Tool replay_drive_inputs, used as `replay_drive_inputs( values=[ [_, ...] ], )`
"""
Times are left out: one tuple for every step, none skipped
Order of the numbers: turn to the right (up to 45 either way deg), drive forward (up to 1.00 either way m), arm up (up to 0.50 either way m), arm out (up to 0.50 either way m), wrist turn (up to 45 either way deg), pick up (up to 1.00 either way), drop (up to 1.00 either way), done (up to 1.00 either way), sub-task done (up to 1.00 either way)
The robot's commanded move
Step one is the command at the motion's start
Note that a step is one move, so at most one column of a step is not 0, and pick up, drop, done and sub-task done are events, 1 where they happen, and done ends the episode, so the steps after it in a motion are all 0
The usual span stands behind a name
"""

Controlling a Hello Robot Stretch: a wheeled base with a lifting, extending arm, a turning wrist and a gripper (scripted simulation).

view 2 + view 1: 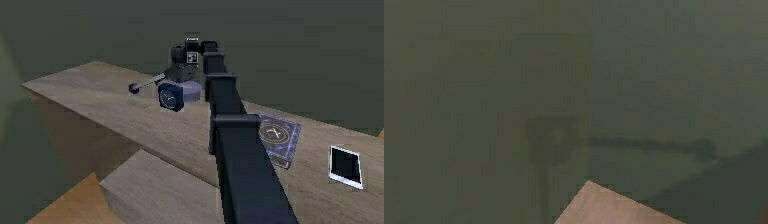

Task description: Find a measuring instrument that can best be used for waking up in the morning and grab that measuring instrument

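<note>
A small dark blue cube with a round pale face, like an alarm clock (170,95), shows over the long wooden table (80,85) in the arm side view. My arm (235,130) reaches out over the table. At its far end the gripper (156,80) sits right by the blue cube, with one thin finger (143,83) pointing toward the view's left. I cannot tell whether the gripper holds anything, since the cube has the tabletop behind it.
A dark flat book-like thing (278,136) and a white phone (347,165) lie on the table toward the arm side view's right. A lower wooden surface (150,185) juts out below the table's near edge. A dark wall (534,80) stands close ahead, with a wooden corner (609,205) below.
</note>
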Motion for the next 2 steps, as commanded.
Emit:
replay_drive_inputs(
  values=[
    [0.0, 0.00, 0.00, 0.00, 36.0, 0.00, 0.00, 0.00, 0.00],
    [0.0, 0.00, 0.00, 0.00, 0.0, 1.00, 0.00, 0.00, 0.00]
  ],
)
